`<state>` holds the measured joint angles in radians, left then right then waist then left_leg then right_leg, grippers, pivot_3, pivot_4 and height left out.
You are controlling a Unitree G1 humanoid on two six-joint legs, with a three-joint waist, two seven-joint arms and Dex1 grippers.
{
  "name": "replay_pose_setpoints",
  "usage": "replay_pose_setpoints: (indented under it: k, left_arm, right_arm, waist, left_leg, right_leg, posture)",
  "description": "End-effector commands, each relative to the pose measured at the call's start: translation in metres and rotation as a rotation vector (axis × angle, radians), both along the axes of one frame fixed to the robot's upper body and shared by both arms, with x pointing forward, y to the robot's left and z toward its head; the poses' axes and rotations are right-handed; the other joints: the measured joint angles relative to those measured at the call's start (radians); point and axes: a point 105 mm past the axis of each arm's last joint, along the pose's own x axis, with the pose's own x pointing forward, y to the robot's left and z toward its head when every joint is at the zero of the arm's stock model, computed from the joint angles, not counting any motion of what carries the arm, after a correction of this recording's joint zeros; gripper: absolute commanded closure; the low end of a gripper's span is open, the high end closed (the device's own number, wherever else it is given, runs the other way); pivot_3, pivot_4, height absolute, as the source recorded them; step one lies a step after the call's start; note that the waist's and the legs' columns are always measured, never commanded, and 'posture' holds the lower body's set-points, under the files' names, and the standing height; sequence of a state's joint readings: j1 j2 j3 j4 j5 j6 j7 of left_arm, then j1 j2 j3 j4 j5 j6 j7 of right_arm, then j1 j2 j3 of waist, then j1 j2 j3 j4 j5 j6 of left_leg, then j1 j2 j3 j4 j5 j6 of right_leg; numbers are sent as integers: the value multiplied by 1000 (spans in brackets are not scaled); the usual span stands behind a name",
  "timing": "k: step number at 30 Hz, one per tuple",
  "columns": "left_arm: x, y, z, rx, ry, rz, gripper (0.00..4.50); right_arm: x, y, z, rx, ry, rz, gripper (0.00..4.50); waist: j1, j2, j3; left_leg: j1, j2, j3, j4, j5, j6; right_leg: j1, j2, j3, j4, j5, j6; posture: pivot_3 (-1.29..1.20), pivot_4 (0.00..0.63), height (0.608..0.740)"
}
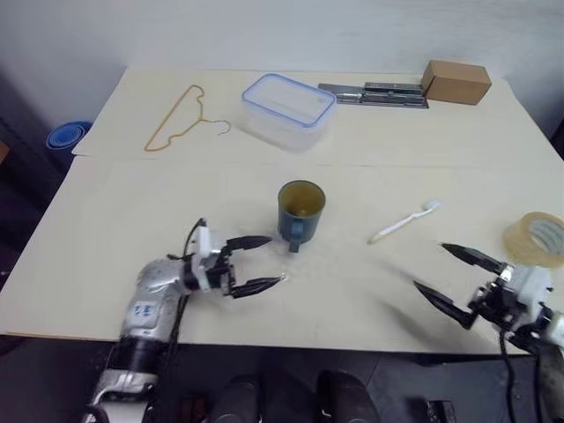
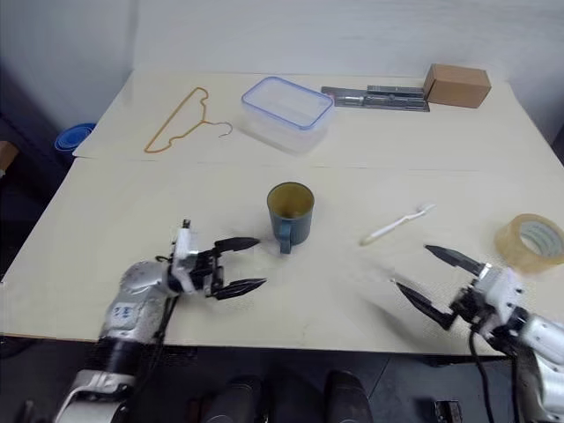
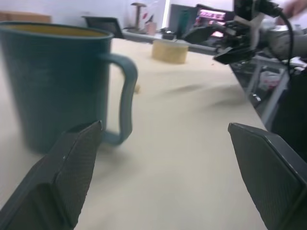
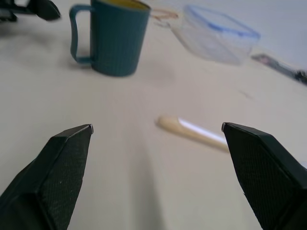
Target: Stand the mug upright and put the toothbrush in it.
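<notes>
The mug (image 1: 301, 211) is seen standing upright near the middle of the table (image 1: 106, 264), its handle turned toward the near edge, so the first half of the task is judged done. The toothbrush (image 1: 404, 221) lies flat on the table at about three o'clock from the mug, well apart from it, with its bristle head pointing away toward one o'clock and its handle end nearer the robot.

The left gripper (image 1: 260, 263) is held just beside the mug at about seven o'clock from it, its jaws spread wide and empty. The right gripper (image 1: 456, 278) is held at about five o'clock from the toothbrush, jaws likewise spread and empty, pointing toward the handle end.

The step in hand is judged to be the pick-up of the toothbrush by the right gripper. A pinch across the slim handle, away from the bristles, is advised, so that the handle end can be tipped down into the mug. The tape roll (image 1: 536, 239) near the right edge should be avoided, and the mug should not be knocked during the approach.
</notes>
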<state>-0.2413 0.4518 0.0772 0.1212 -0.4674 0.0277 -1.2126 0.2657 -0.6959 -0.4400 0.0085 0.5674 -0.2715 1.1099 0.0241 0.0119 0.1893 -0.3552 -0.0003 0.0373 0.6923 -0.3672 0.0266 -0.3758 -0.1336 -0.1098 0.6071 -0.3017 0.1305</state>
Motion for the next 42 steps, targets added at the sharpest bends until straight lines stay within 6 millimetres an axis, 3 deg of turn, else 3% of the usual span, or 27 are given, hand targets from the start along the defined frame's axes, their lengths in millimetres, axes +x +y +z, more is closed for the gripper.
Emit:
replay_pose_setpoints:
  k: [1, 3, 6, 9, 12, 16, 25, 30, 34, 42]
  left_arm:
    - [-11, 29, 21, 9, -72, 70, 30]
    - [-17, 42, 28, 23, -78, 110, 30]
    - [-21, 50, 38, 45, -105, 154, 30]
    - [-20, 49, 43, 40, -126, 186, 30]
    - [-22, 43, 41, 34, -128, 195, 30]
    - [-29, 37, 38, 28, -120, 199, 30]
    - [-38, 35, 37, 36, -121, 226, 30]
    - [-46, 32, 36, 45, -122, 225, 30]
    - [-51, 24, 37, 63, -137, 182, 0]
    - [-51, 13, 46, 77, -186, 139, 0]
  right_arm:
    - [-10, -16, 4, 1, 6, -79, 0]
    - [-7, -13, 8, 47, 29, -100, 0]
    - [15, -2, 16, 103, 124, -191, 0]
    - [44, 5, 16, 121, 319, -346, 0]
    - [75, 15, 31, 188, 437, -461, 0]
    - [100, 16, 39, 188, 541, -647, 0]
    - [129, 49, 35, 212, 734, -739, 0]
    - [139, 50, 21, 186, 812, -765, 0]
    - [150, 36, 15, 186, 833, -811, 958]
    - [153, 36, 12, 229, 929, -748, 3746]
  waist:
    - [-1, 0, 0]
    - [-3, 0, 0]
    - [-4, 2, 0]
    - [-6, 4, -1]
    - [-9, 4, -1]
    - [-6, 4, -1]
    - [-3, 4, -1]
    - [-11, 4, -2]
    - [-18, -1, -4]
    - [-28, -5, -7]
  left_leg:
    - [0, 0, 0, 0, 0, 0]
    - [1, 0, 1, 0, 0, 0]
    - [2, 1, 1, 0, -1, -1]
    - [2, 1, 1, 0, -1, -2]
    - [1, 2, -1, 0, -2, -2]
    - [-2, 3, -2, -1, -2, -3]
    - [-17, -1, 0, 5, -1, -1]
    - [-16, -1, 2, 5, -1, -1]
    - [-15, -1, 2, 5, -1, -1]
    - [-14, 1, 2, 5, -1, -1]
  right_leg:
    - [0, 0, 0, 0, 0, 0]
    - [1, -1, 1, -1, 0, 0]
    - [1, 0, 3, 0, 0, 0]
    - [0, -2, 5, 1, 0, 0]
    - [0, -3, 6, 0, 0, -2]
    - [-3, -1, 5, 0, -1, -3]
    - [-17, -1, 2, 8, -1, -2]
    - [-18, 0, 3, 9, -1, -2]
    - [-17, 0, 3, 10, -1, -2]
    - [-17, 1, 3, 10, -1, -2]
  posture:
    - [0, 150, 740]
    - [0, 150, 740]
    - [0, 150, 740]
    - [0, 150, 740]
    - [0, 150, 740]
    - [0, 150, 740]
    - [0, 150, 740]
    - [0, 150, 740]
    - [0, 150, 740]
    - [0, 150, 740]
